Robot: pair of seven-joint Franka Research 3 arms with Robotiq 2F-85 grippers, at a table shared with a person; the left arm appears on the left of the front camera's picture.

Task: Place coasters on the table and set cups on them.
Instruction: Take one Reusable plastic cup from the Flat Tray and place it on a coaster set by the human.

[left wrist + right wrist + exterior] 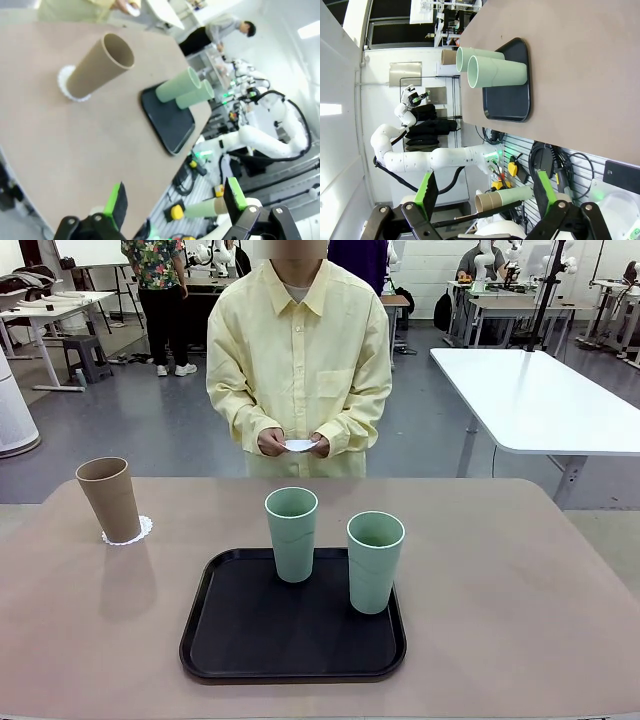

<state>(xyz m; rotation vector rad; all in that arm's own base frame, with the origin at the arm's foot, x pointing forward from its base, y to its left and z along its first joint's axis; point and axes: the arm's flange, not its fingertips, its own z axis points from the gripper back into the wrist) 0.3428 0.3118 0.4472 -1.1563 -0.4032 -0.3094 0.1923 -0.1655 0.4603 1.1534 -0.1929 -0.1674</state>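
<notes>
One cup seated on its coaster; two cups not yet served.
The tan cup (pixel 110 498) stands upright on a coaster (pixel 130 532) at the far left of the table (pixel 500 580), lace edge showing round its base; that placement is judged complete. The left green cup (pixel 291 533) and right green cup (pixel 375 561) stand upright and apart on the black tray (pixel 290 640), apparently waiting for coasters. The person's hands (pixel 270 442) hold a white coaster (pixel 300 446) beyond the far edge, judged next to be laid. The left gripper (pixel 175 192) and right gripper (pixel 485 180) both have jaws spread and empty, well apart from the cups.
</notes>
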